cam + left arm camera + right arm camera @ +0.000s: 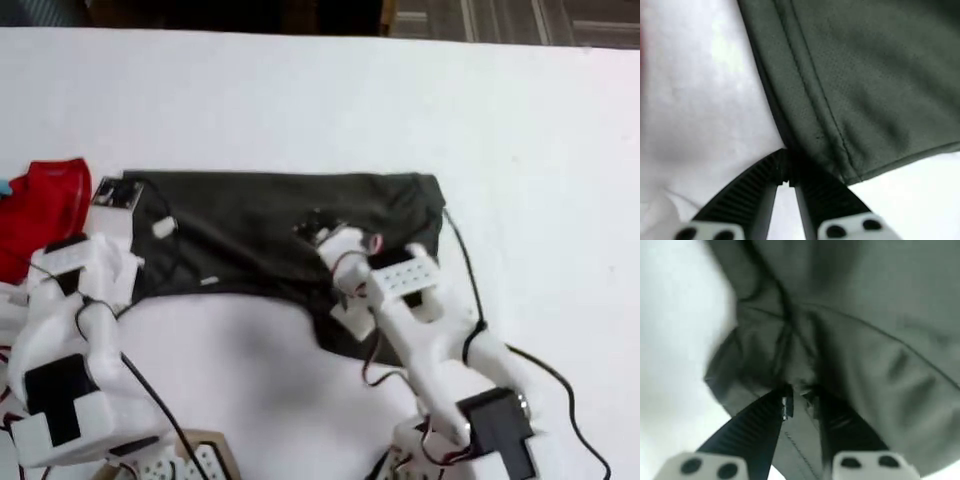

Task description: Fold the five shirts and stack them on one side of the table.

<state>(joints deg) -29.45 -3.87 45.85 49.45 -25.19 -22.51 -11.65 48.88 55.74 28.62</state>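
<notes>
High view: on the white table (300,100), one crumpled red fabric shirt (45,215) lies at the left edge, beside one flat dark green fabric shirt (270,220) mid-table. Left wrist view: the left gripper (785,172) has its jaws pinched on the green hem. Right wrist view: the right gripper (797,400), jaws narrow, clamps a bunched fold.

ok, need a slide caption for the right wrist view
Right tool pinching a bunched fold of the dark shirt just above the white table.

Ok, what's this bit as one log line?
dark shirt: on table; left end effector: pinching its edge; right end effector: pinching a fold; red shirt: aside
</notes>
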